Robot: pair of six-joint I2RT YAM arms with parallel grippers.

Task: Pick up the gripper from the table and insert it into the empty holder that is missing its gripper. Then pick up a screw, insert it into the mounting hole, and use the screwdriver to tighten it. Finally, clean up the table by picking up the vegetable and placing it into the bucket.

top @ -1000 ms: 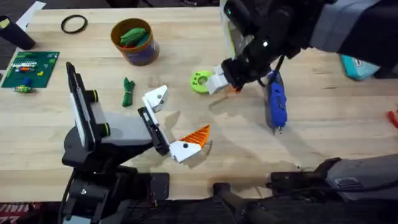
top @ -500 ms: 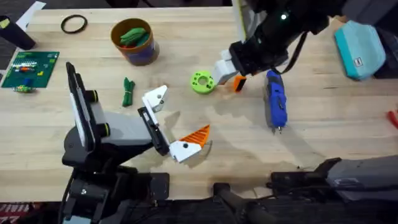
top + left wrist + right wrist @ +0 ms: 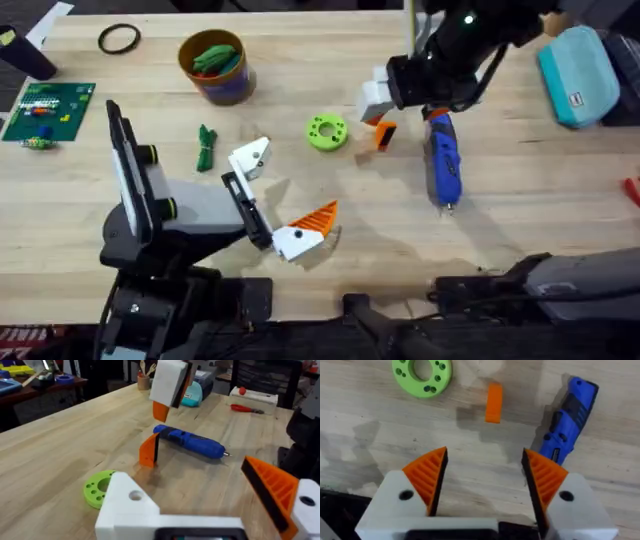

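While no writing reads, right hand wide open, empty, above screwdriver, left hand wide open, empty.

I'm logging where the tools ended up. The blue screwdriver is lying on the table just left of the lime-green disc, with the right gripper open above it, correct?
Not quite. The screwdriver lies to the right of the lime-green disc, not left, as the overhead view shows. The rest holds: it lies flat on the table, and the right gripper is open above that area.
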